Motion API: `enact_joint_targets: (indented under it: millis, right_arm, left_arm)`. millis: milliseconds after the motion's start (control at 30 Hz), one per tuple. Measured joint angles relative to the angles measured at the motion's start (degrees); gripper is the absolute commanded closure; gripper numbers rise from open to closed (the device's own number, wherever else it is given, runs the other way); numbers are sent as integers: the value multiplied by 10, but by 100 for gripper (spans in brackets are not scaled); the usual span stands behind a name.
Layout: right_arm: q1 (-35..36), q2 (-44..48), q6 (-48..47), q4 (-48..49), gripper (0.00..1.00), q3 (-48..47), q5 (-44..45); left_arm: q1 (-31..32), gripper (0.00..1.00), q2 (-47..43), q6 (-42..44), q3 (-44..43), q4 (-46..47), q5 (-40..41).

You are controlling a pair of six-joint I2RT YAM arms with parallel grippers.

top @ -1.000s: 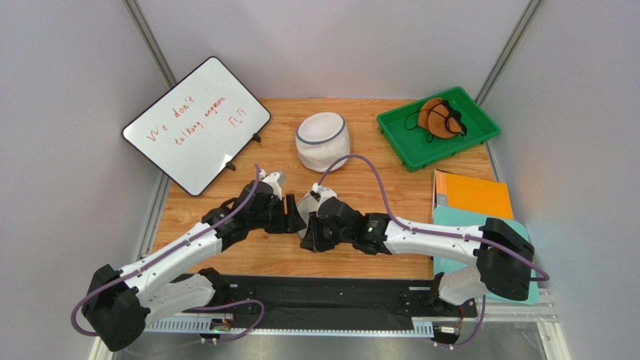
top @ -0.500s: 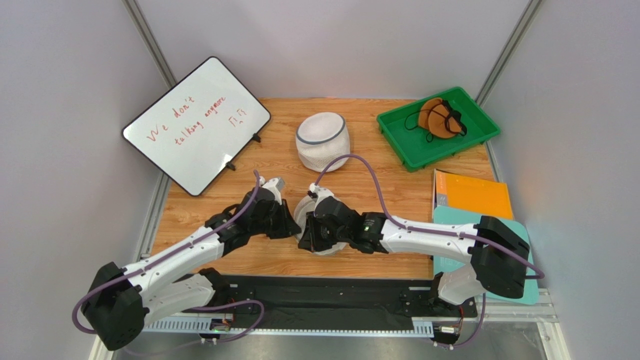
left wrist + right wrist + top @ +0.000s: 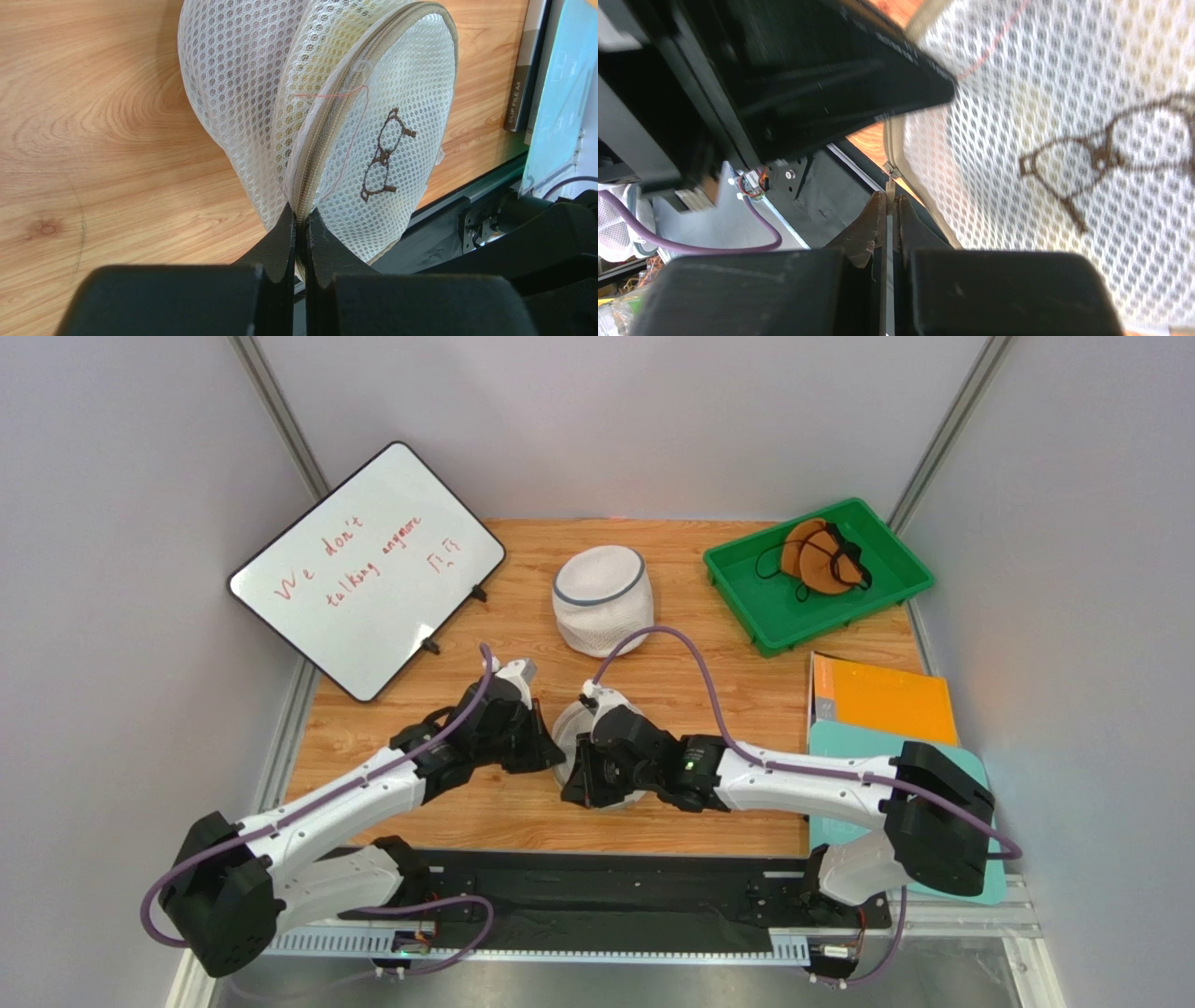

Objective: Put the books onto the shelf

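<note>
A teal book lies partly on an orange book at the table's right edge; their edges [image 3: 523, 70] also show in the left wrist view. No shelf is in view. Between the two arms stands a white mesh bag [image 3: 337, 119] with a brown glasses print. My left gripper [image 3: 300, 220] is shut on the bag's zip seam at its near end. My right gripper [image 3: 890, 203] is shut on the bag's thin zip pull [image 3: 889, 178], beside the mesh [image 3: 1053, 140]. Both grippers meet at the table's middle front [image 3: 561, 753].
A whiteboard [image 3: 368, 567] with red writing leans at the back left. A white round mesh basket [image 3: 602, 598] sits at the back middle. A green tray [image 3: 898, 567] at the back right holds a brown item [image 3: 821, 556].
My left gripper has closed from open onto the bag's zip seam. The right gripper has stayed shut on the zip pull, and the bag has shifted slightly.
</note>
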State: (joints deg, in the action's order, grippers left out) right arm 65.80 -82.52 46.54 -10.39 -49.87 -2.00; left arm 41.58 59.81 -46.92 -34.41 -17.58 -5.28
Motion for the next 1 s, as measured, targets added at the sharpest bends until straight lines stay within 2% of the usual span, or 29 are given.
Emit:
enact_joint_targets:
  millis: [600, 667, 700, 800, 867, 1000]
  right_arm:
    - [0, 58, 7, -3, 100, 61, 15]
    - [0, 61, 7, -3, 100, 61, 17]
    - [0, 62, 7, -3, 100, 61, 17]
    - [0, 62, 7, -4, 100, 61, 17]
    - [0, 62, 6, -6, 100, 61, 17]
    - [0, 59, 6, -14, 100, 56, 17]
  left_arm:
    - [-16, 99, 38, 35, -51, -20, 12]
    - [-16, 87, 38, 38, -54, -21, 11]
    - [-17, 69, 39, 39, -56, -22, 9]
    - [-19, 34, 41, 44, -57, -24, 5]
    - [-20, 29, 41, 45, -57, -25, 3]
    - [-18, 29, 35, 43, -57, -27, 3]
